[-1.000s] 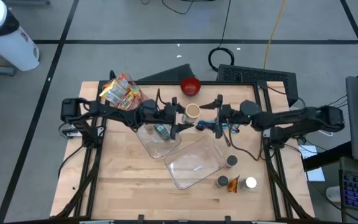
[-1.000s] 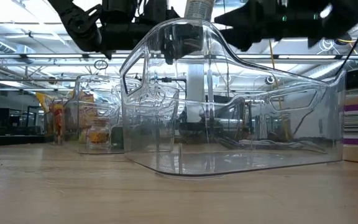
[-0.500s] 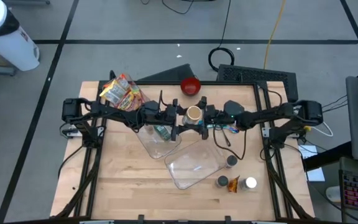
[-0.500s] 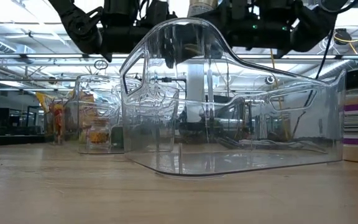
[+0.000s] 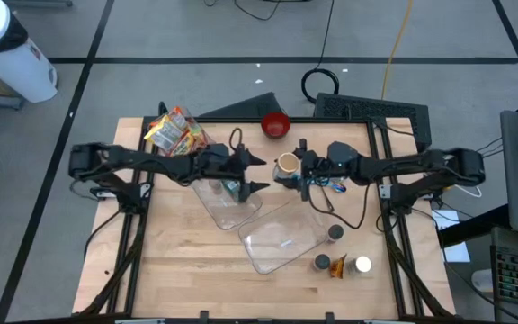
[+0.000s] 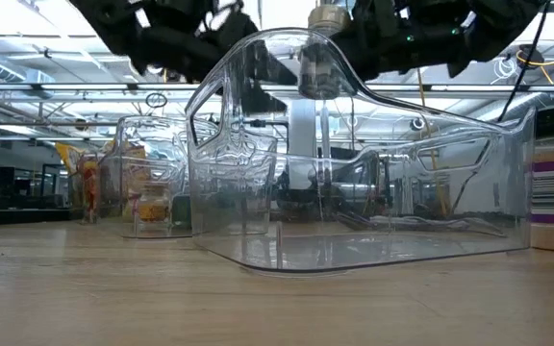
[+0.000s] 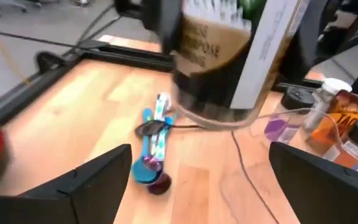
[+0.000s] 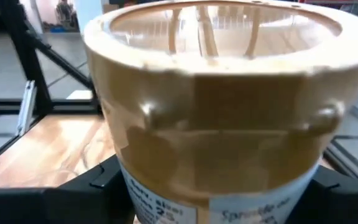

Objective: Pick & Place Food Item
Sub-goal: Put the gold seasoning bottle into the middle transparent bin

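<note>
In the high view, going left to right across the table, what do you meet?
Snack bag → left gripper → jar, gripped by the right gripper → small bottles near the right edge.

Red bowl (image 5: 275, 123) at table's far edge, snack bags (image 5: 176, 132), blue toothbrush (image 7: 153, 144), black keyboard (image 5: 371, 109)

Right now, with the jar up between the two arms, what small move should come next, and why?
Probably swing the right tool a little toward the large clear bin. The jar sits between that tool's fingers, up off the table, while the left tool stands open and apart from the jar, so only the right arm carries it.
</note>
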